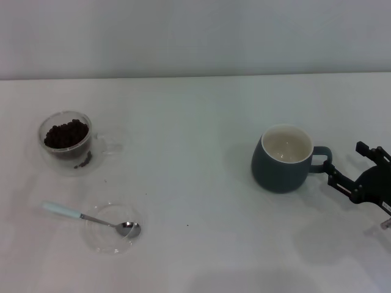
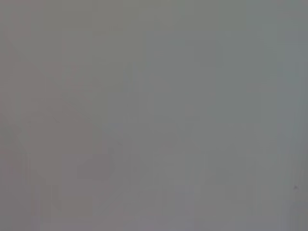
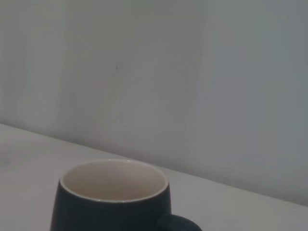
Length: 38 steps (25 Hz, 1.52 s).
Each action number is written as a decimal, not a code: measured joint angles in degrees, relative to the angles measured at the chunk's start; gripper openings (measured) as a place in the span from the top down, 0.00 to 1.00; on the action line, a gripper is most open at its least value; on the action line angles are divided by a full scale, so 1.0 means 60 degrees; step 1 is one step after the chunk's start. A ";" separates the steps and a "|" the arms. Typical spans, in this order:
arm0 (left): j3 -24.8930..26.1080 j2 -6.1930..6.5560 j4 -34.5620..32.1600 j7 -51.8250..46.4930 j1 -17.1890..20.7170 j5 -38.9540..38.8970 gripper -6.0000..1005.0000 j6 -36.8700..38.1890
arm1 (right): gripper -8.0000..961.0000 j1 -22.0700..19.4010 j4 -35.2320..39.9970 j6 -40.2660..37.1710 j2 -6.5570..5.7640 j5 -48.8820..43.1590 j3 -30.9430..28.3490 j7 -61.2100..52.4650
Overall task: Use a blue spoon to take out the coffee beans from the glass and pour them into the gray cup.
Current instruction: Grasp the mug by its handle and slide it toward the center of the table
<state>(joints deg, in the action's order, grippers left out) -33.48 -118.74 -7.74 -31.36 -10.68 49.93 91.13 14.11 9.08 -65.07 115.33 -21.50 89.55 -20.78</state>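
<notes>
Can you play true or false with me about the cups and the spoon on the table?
1. The coffee beans are inside the glass. True.
2. The gray cup is full of beans. False: its cream inside looks empty.
3. The blue spoon lies with its metal bowl on the flat clear dish. True.
4. The right gripper is holding the spoon. False: it is beside the gray cup's handle, far from the spoon.
5. The glass stands on the robot's right side. False: it stands on the left, with the gray cup on the right.
6. The left gripper is lifting the glass. False: no gripper is near the glass, and the left one is not in view.
</notes>
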 joint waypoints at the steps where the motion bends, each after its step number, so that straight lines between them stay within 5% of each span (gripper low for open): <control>1: 0.0000 0.0000 0.0000 0.0003 -0.0003 0.0000 0.12 0.0001 | 0.18 0.0012 0.0026 0.0031 0.0000 0.0001 0.0000 0.0001; 24: 0.0000 -0.0030 0.0070 0.0139 -0.0067 0.0000 0.12 0.0001 | 0.24 0.0360 0.0230 0.0944 0.0044 -0.0041 0.0093 -0.0036; 30: 0.0000 -0.0032 0.0074 0.0143 -0.0064 0.0000 0.12 0.0001 | 0.47 0.0374 0.0229 0.0958 0.0054 -0.0057 0.0093 -0.0044; 38: 0.0000 -0.0029 0.0075 0.0159 -0.0081 0.0000 0.12 0.0001 | 0.56 0.0382 0.0229 0.0958 0.0055 -0.0058 0.0099 -0.0073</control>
<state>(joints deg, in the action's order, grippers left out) -33.48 -118.91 -7.29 -30.41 -11.16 49.92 91.14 16.40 10.46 -59.32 115.66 -21.85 90.15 -21.22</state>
